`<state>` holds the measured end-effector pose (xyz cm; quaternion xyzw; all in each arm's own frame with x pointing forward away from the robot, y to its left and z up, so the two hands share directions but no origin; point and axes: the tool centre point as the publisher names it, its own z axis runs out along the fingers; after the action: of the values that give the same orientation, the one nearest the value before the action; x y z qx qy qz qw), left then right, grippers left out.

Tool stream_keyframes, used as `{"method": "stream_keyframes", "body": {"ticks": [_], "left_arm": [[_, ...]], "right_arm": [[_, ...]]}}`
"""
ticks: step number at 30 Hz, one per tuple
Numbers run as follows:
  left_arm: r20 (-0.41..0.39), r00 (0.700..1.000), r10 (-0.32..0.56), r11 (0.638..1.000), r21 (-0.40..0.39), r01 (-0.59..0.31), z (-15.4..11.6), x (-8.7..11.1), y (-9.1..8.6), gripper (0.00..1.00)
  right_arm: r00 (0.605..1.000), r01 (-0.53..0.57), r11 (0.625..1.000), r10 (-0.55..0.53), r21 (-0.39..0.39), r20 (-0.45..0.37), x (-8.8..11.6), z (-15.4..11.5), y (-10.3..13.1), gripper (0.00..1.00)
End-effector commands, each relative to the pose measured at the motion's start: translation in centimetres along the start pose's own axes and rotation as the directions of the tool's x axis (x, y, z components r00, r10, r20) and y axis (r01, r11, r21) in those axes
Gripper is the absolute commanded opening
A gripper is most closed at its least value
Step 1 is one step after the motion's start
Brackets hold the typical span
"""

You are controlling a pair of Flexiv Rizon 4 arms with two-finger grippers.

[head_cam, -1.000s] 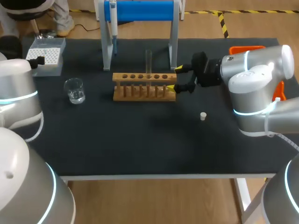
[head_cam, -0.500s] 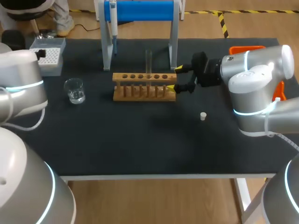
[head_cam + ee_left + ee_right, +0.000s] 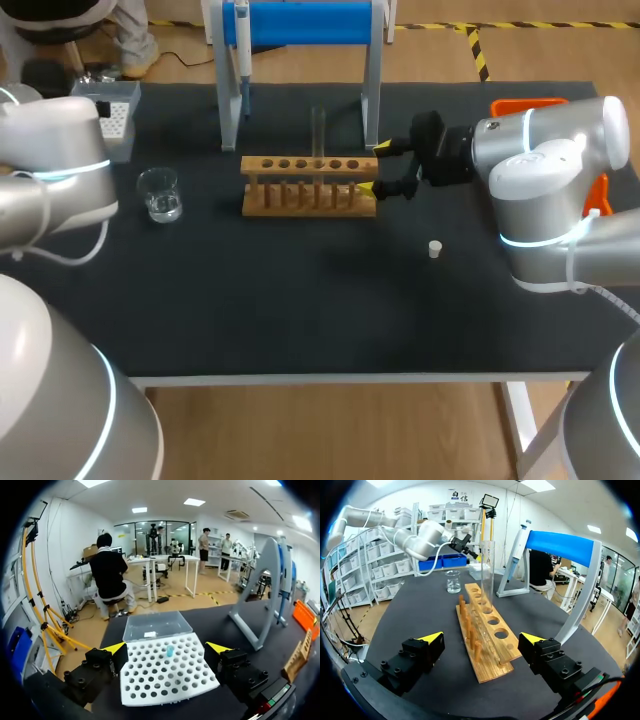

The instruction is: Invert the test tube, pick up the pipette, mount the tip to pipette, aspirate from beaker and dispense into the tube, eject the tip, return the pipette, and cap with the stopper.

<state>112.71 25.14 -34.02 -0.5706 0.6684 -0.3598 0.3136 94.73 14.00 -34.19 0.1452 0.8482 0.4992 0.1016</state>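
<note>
Test tube [image 3: 318,135] stands upright in the wooden rack [image 3: 310,185], mid-table. My right gripper [image 3: 375,167] lies level at the rack's end, fingers wide, gripping nothing. Left gripper [image 3: 166,648] hangs over tip box [image 3: 150,682], also wide.

head cam looked down on my table [image 3: 300,320] | left wrist sat close over tip box [image 3: 165,672] | right wrist faced rack [image 3: 485,635], shared with head
</note>
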Motion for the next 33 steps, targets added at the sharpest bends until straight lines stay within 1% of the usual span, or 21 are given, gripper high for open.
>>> {"method": "stream_keyframes", "body": {"ticks": [1,18,20,21,23,24,25,26,30,31,33], "left_arm": [[0.014,1.000,-0.005,1.000,-0.006,0.005,1.7,0.1,0.1,1.00],[0.033,0.999,-0.008,1.000,-0.016,0.008,3.1,0.2,0.1,1.00],[0.034,0.999,-0.009,1.000,-0.017,0.010,3.1,0.1,0.1,0.94],[0.035,0.999,-0.009,1.000,-0.018,0.010,3.2,0.1,0.1,0.93],[0.037,0.999,-0.008,1.000,-0.019,0.009,3.2,0.1,0.1,0.73],[0.038,0.999,-0.008,1.000,-0.020,0.009,3.2,0.1,0.1,0.68],[0.039,0.999,-0.008,1.000,-0.020,0.009,3.3,0.1,0.1,0.51],[0.039,0.999,-0.007,1.000,-0.021,0.008,3.3,0.1,0.1,0.47],[0.042,0.999,-0.007,1.000,-0.023,0.008,3.4,0.1,0.1,0.46],[0.042,0.999,-0.008,1.000,-0.023,0.008,3.4,0.1,0.1,0.44],[0.043,0.999,-0.008,1.000,-0.025,0.009,3.4,0.0,0.1,0.43]], "right_arm": [[1.000,0.000,1.000,0.000,0.001,0.000,0.0,0.0,0.0,1.00],[1.000,0.000,1.000,0.000,0.001,0.000,0.0,0.0,0.0,1.00],[1.000,0.000,1.000,0.000,0.001,0.000,0.0,0.0,0.0,1.00],[1.000,0.000,1.000,0.000,0.001,0.000,0.0,0.0,0.0,1.00],[1.000,0.000,1.000,0.000,0.001,0.000,0.0,0.0,0.0,1.00],[1.000,0.000,1.000,0.000,0.001,0.000,0.0,0.0,0.0,1.00],[1.000,0.000,1.000,0.000,0.001,0.000,0.0,0.0,0.0,1.00],[1.000,0.000,1.000,0.000,0.001,0.000,0.0,0.0,0.0,1.00],[1.000,0.000,1.000,0.000,0.001,0.000,0.0,0.0,0.0,1.00],[1.000,0.000,1.000,0.000,0.001,0.000,0.0,0.0,0.0,1.00],[1.000,0.000,1.000,0.000,0.001,0.000,0.0,0.0,0.0,1.00]]}}
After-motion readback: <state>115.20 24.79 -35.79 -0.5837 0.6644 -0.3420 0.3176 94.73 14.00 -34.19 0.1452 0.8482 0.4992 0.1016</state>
